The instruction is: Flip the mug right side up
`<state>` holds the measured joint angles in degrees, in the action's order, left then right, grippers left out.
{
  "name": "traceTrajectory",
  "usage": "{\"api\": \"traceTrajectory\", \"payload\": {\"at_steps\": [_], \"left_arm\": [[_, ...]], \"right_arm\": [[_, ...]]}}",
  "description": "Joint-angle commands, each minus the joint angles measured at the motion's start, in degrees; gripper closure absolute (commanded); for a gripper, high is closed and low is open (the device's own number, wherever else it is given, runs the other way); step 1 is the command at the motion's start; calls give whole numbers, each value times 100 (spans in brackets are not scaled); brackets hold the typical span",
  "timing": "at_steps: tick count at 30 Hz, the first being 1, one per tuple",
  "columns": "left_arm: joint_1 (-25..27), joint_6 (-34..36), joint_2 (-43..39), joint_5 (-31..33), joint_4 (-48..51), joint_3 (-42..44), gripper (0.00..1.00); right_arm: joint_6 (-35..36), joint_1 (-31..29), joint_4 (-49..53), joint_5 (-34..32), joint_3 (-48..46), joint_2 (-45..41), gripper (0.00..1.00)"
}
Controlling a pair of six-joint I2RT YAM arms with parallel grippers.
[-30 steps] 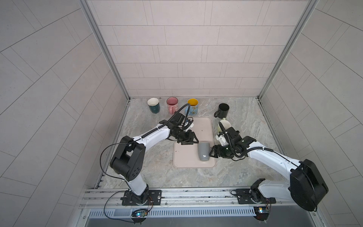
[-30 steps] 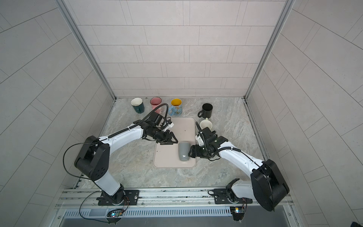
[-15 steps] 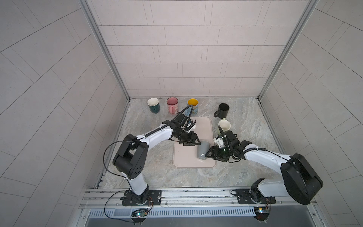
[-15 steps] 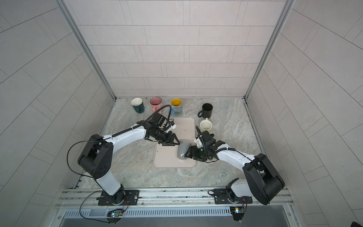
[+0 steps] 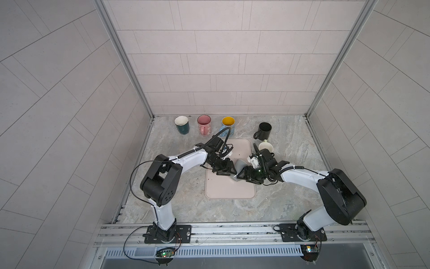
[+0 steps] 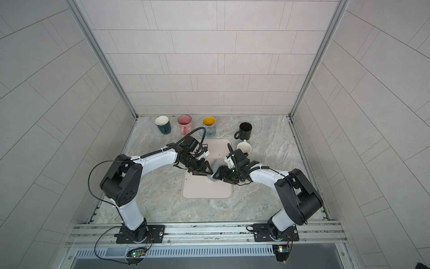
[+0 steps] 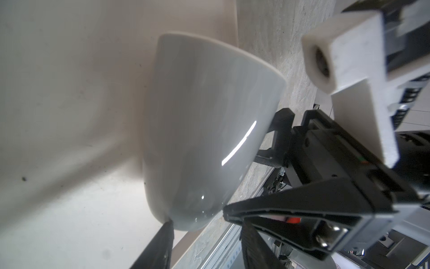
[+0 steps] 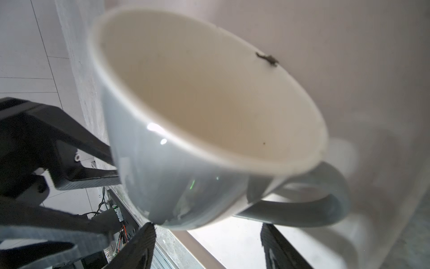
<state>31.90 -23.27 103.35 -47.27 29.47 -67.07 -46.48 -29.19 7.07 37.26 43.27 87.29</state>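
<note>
A glossy grey ceramic mug (image 5: 240, 165), tapered, with a cream inside and a looped handle (image 8: 314, 205), leans tilted on a smooth, round-cornered beige mat (image 5: 229, 188) on the marbled stone bench (image 5: 279, 200). Its mouth faces the right gripper (image 5: 243, 176), whose black jaws stand wide at its lower wall. The left gripper (image 5: 229, 171), partly spread, touches the base with one fingertip (image 7: 166, 229). I cannot tell whether either is grasping it.
</note>
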Motion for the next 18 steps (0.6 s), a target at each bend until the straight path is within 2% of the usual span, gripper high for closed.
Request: {"api": "traceTrajectory", "payload": {"at_steps": [1,7,18], "left_arm": [[-26,164,58,49,199,-125,47],[-120,260,10,86,375,-193,47],[-279,254,-144,154,452,-392,47]], "right_arm": [[291,10,250,-59,172,-158,28],[557,69,576,-325,119,-651,28],[556,291,380,-275,250,-121,27]]}}
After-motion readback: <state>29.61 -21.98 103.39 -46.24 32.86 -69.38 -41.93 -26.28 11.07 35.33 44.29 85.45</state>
